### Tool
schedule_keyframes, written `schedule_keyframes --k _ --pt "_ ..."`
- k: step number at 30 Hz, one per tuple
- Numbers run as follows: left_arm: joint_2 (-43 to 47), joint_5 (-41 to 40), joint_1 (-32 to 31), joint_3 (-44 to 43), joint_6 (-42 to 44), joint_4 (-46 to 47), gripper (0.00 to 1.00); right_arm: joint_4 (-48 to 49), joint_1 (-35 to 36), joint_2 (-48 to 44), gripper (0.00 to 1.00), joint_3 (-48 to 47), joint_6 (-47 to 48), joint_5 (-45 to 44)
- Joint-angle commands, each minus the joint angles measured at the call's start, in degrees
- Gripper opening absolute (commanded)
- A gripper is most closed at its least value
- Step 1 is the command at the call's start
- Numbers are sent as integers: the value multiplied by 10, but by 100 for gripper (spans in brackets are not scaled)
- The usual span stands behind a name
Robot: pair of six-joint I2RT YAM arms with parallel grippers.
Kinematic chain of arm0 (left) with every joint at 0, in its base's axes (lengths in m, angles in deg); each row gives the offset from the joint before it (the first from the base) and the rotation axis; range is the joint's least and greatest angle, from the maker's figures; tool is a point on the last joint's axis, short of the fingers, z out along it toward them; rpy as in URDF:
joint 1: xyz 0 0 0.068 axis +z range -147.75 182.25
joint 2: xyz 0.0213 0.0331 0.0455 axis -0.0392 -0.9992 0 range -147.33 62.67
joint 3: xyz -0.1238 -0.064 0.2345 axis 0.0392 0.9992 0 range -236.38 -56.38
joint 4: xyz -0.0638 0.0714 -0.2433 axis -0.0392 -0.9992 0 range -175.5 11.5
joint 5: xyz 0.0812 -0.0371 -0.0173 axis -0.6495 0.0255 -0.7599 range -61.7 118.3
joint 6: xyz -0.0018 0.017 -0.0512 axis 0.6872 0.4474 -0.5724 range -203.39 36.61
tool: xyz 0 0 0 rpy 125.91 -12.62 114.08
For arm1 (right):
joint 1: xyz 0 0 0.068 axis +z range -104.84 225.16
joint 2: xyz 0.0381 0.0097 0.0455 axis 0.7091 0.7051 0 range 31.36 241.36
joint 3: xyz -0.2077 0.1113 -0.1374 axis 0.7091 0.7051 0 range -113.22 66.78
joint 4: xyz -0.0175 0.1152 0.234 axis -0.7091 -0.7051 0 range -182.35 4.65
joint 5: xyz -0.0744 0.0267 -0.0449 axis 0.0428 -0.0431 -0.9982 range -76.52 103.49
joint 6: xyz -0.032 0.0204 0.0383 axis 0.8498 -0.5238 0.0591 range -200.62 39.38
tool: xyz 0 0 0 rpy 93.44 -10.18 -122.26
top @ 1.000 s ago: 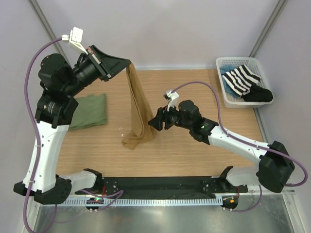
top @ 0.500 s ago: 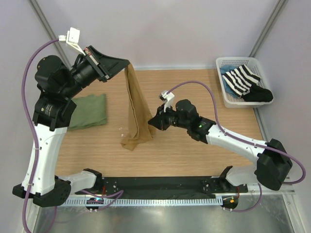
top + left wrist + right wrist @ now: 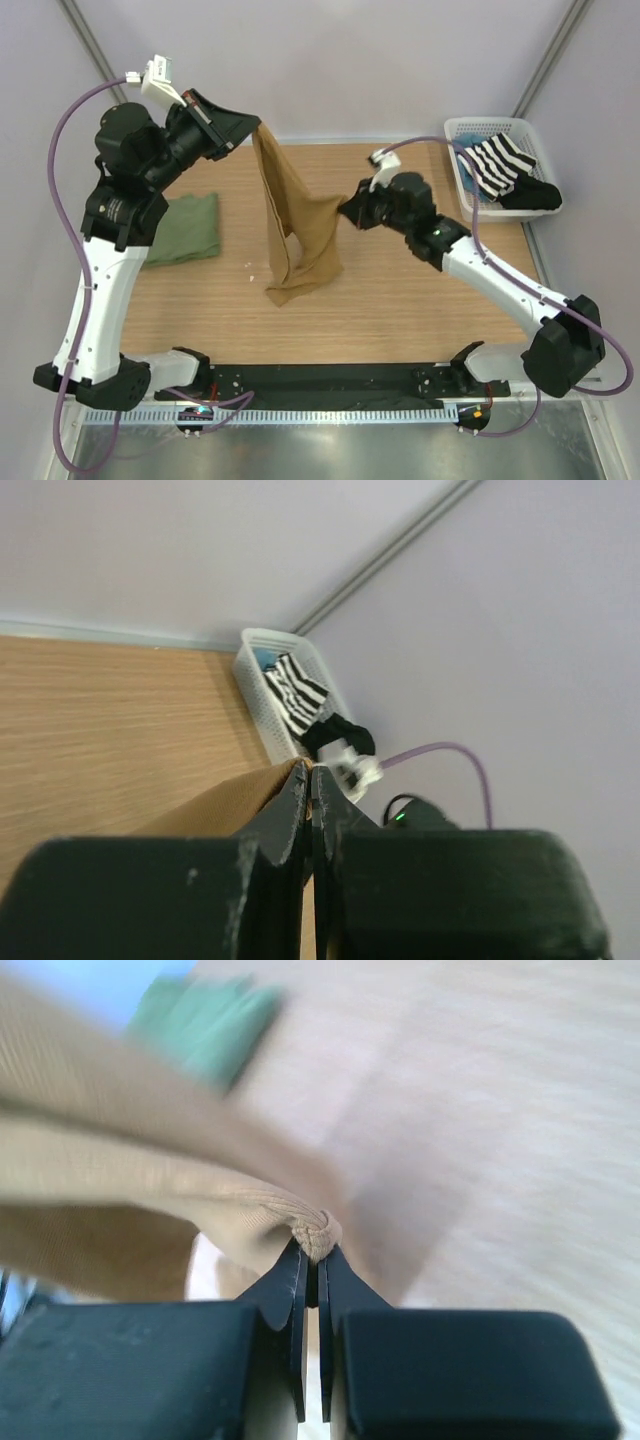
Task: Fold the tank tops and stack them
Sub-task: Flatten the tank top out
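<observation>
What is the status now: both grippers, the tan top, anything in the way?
Left gripper shut on tan tank top, held high. Right gripper shut on its side edge. Green tank top folded at left. Nothing in the way.

No text, brand, number or sign legible from any view. Tan tank top and olive tank top: plain cloth, no print showing. White basket: plain mesh walls. Small coloured patches on the black rail at the counter's near edge: too small to read.
</observation>
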Motion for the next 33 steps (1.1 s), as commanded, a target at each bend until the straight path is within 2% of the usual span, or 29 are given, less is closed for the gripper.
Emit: schedule_keyframes --k 1,6,11,14,17,18,22,25,28,33 --pt "-13 -57 13 27 8 25 0 -25 -95 -1 1 -78 -27 7" --pt "-55 -56 59 17 0 42 0 -99 -191 53 1 -237 -32 72" --pt "-58 -8 68 -24 25 53 0 -131 -193 45 1 -327 -25 73" --pt "0 71 66 14 37 91 0 -140 -193 -17 1 -302 -15 94" --pt "87 111 67 83 47 103 0 -149 -193 -108 1 -251 3 112" --pt "115 116 67 116 50 103 0 -160 -193 -158 1 -240 5 116" --pt "262 114 67 183 56 103 0 -193 -193 -250 1 -201 10 145" --pt "291 103 66 191 40 97 0 -205 -192 -282 1 -203 2 156" --pt "263 138 66 173 20 115 0 -221 -193 -266 2 -232 1 153" --pt "131 134 66 182 4 134 0 -267 -192 -117 1 -285 4 111"
